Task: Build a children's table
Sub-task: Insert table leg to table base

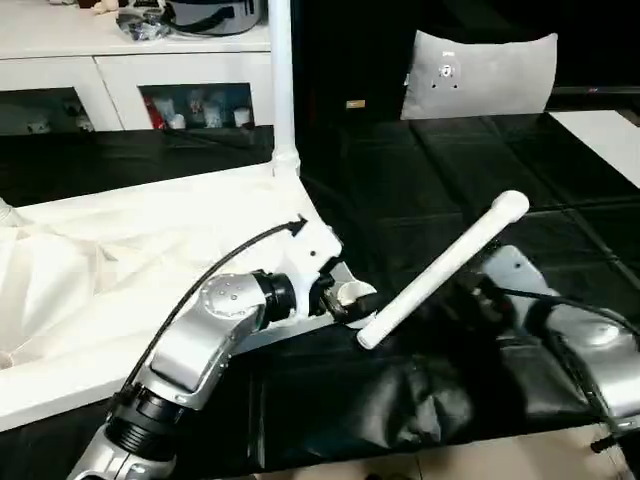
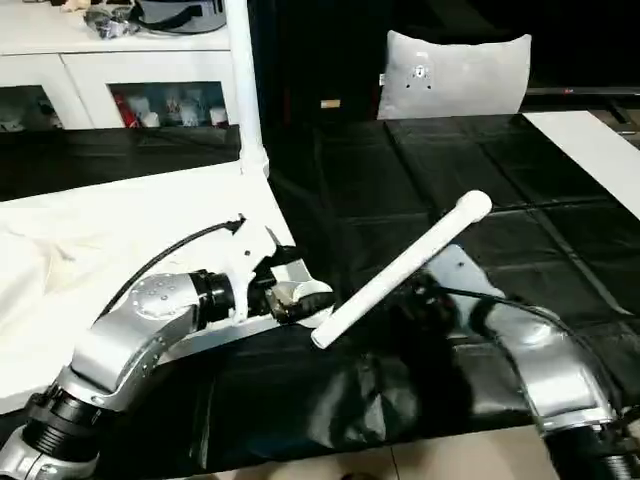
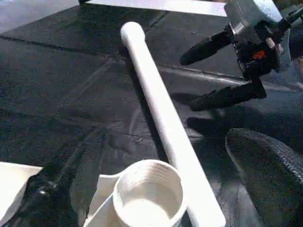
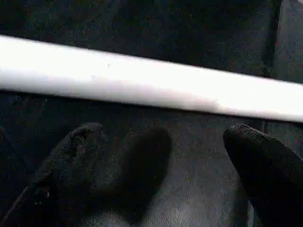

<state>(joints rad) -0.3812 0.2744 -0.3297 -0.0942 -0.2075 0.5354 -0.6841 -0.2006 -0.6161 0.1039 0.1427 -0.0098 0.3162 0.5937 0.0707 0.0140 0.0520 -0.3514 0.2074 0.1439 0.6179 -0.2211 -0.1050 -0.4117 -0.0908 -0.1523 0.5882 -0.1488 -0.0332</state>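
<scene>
Nearest me, the robot's two silver forearms reach out over a black sheet (image 1: 420,200) that covers the work surface. The loose leg (image 1: 440,270) is my landmark: a long white tube lying slantwise on the sheet, its nearer end just beside the tabletop's corner socket (image 3: 149,196), an open round cup that, I judge, it is meant to go into.

The left gripper (image 1: 335,300) sits at that socket end, fingers spread, holding nothing. The right gripper (image 3: 222,71) hangs just beside the leg's middle, its two black fingers wide apart and off the tube, so the leg lies free. It looks placed to close around the tube and steer it into the cup.

Left of the leg lies the white tabletop (image 1: 120,260), underside up. Beyond it, at its far corner, another leg (image 1: 282,80) already stands upright in its socket.

Farther back a grey cushion (image 1: 480,72) rests on the black sheet, and white cabinets (image 1: 120,70) with cluttered shelves line the wall.
</scene>
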